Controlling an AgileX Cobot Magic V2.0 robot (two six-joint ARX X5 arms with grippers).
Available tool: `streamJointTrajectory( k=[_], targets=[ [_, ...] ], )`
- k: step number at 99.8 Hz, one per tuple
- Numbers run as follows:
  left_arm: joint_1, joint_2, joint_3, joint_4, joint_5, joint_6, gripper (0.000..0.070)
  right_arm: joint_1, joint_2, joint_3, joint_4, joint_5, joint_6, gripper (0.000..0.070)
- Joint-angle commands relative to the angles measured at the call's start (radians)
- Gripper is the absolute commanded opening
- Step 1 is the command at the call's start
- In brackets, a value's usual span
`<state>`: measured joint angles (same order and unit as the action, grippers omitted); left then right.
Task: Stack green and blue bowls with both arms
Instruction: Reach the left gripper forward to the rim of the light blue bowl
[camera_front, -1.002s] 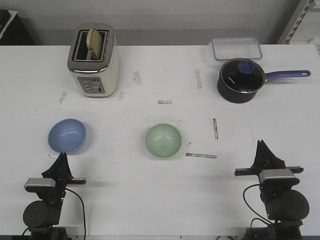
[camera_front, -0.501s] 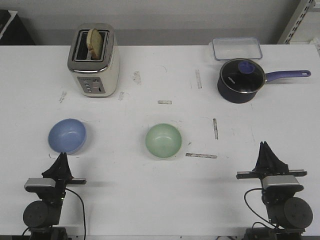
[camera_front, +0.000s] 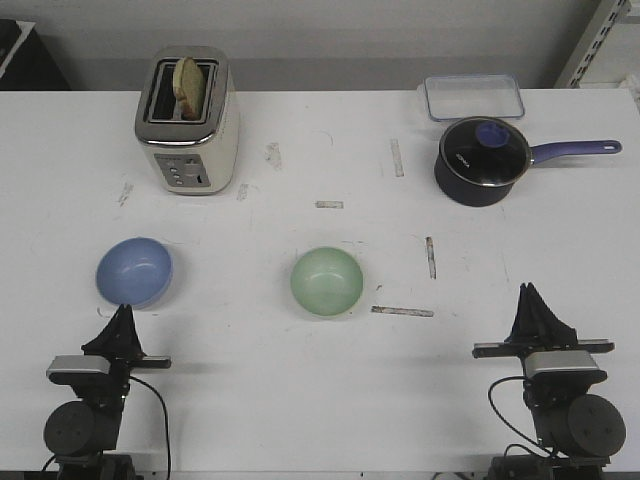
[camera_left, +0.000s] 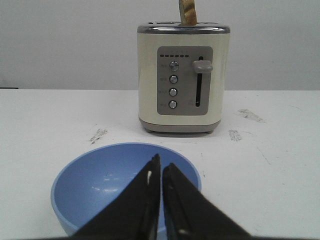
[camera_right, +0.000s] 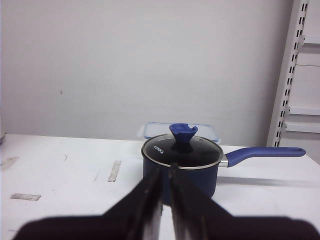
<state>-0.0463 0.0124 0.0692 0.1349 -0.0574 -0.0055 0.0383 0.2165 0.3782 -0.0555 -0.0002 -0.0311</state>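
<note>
While both arms sit low at the bottom corners of the front view, the left gripper (camera_front: 122, 318) and the right gripper (camera_front: 530, 300) are seen pressed nearly closed, with nothing held between the fingers. The blue bowl (camera_front: 134, 271) is found just above the left gripper, at the lower left. The green bowl (camera_front: 327, 281) is placed near the frame's centre, well apart from the blue one.

Blue bowl (camera_left: 100, 185) near rim cut off (left wrist view).
</note>
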Motion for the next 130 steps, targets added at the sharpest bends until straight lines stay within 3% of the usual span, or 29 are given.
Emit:
streamJointTrajectory(
  k=[1,55,70,85,95,115,130],
  targets=[
    [0.001,0.009,0.051,-0.005,-0.018,0.018,0.0002,0.002,-0.002,0.003,0.010,0.001,-0.011,0.0012],
    [0.000,0.188,0.266,-0.001,-0.033,0.026,0.0002,0.002,-0.002,0.003,0.010,0.001,-0.011,0.0012],
    [0.000,0.293,0.343,-0.010,-0.033,0.104,0.0002,0.002,-0.002,0.003,0.010,0.000,-0.011,0.0012],
    [0.000,0.415,0.426,-0.019,-0.033,0.106,0.0002,0.002,-0.002,0.003,0.010,0.000,-0.011,0.0012],
    [0.000,0.496,0.487,-0.080,-0.033,0.083,0.0002,0.002,-0.002,0.003,0.010,0.000,-0.011,0.0012],
    [0.001,0.656,0.632,-0.301,-0.033,-0.059,0.0002,0.002,-0.002,0.003,0.010,0.000,-0.011,0.0012],
    [0.001,0.772,0.743,-0.440,-0.033,-0.066,0.0002,0.002,-0.002,0.003,0.010,0.000,-0.011,0.0012]
  ],
)
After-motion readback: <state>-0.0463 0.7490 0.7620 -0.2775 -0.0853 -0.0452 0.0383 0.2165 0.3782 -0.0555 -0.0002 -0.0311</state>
